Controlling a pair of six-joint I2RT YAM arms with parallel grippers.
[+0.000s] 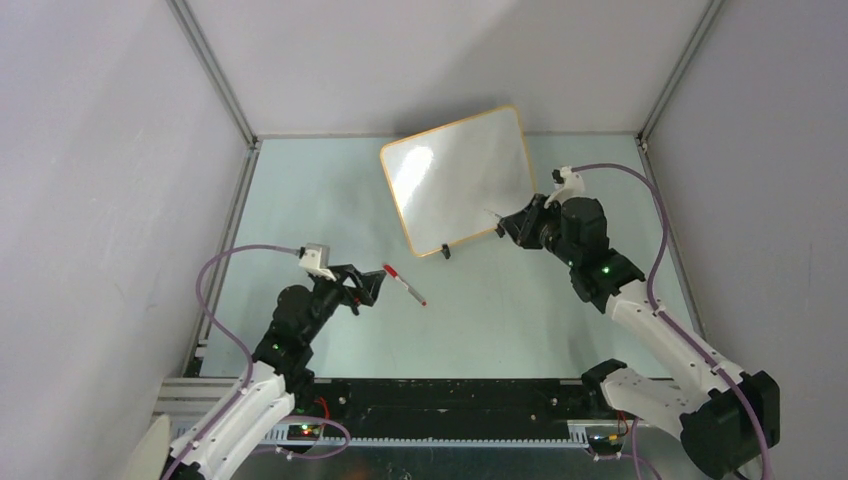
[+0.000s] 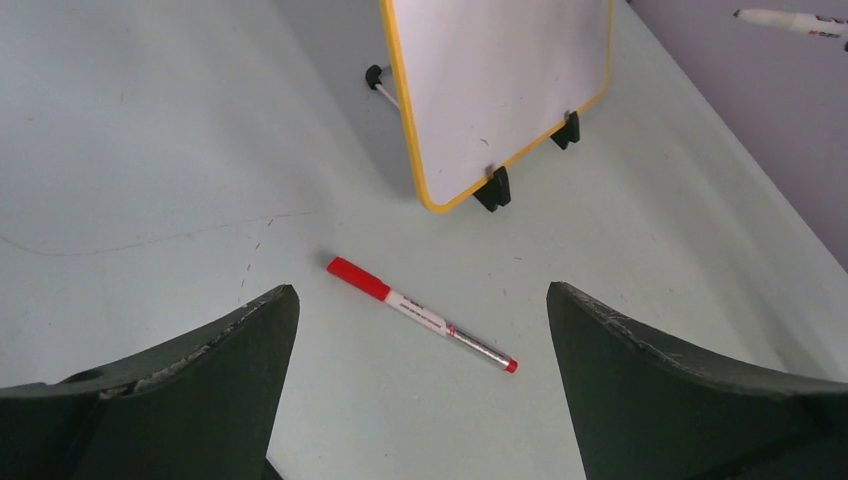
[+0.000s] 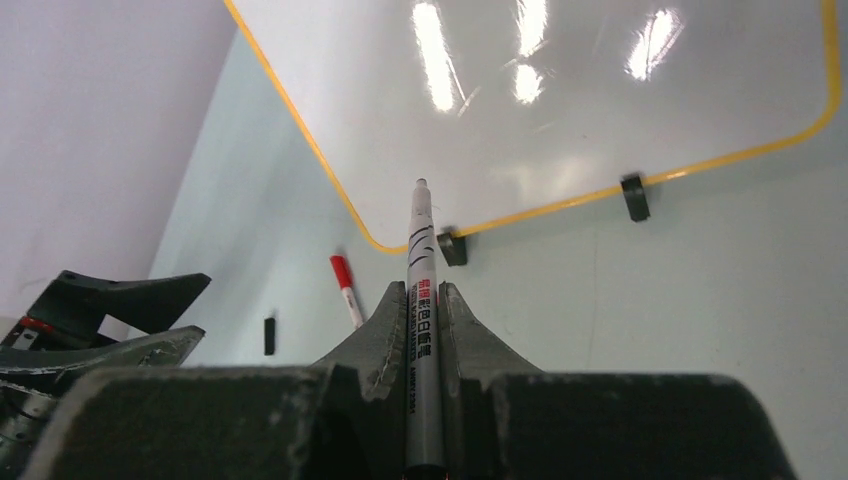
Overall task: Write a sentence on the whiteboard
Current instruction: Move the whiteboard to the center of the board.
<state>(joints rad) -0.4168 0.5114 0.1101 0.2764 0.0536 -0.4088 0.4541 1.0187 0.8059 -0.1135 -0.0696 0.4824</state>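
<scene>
Overhead, whiteboard [image 1: 458, 180]: we see it propped up and leaning back at the far middle of the pale green counter [image 1: 520, 310]. Its glossy face is blank, and no sentence shows on it.
Overhead, right end effector [image 1: 512, 226]: it hovers just beside the board's lower right edge, clamped on a thin held marker [image 1: 494, 214] whose tip points at the board. We cannot tell from here whether the tip touches.
Overhead, left end effector [image 1: 372, 290]: it sits low at the near left, spread wide and carrying nothing, just beside a red-capped marker [image 1: 404, 285] lying on the counter.
Left wrist, left end effector [image 2: 420, 300]: its two dark fingers [image 2: 200, 380] stand far apart, and the red-capped marker [image 2: 420, 316] lies flat and untouched just beyond them.
Left wrist, whiteboard [image 2: 500, 90]: it stands on two black clip feet [image 2: 493, 190] past the marker, its face bare.
Right wrist, right end effector [image 3: 423, 300]: it is closed tight on the held marker [image 3: 421, 250], uncapped tip forward, aimed at the lower left part of the whiteboard [image 3: 560, 110], seemingly with a gap between tip and surface.
Step in hand: we judge this to be the approach before the first stroke, with no writing begun.
Next move: we think the right arm must carry the tip toward the board's upper left. It should meet the face squarely and press lightly, since a propped board may slide or tip.
</scene>
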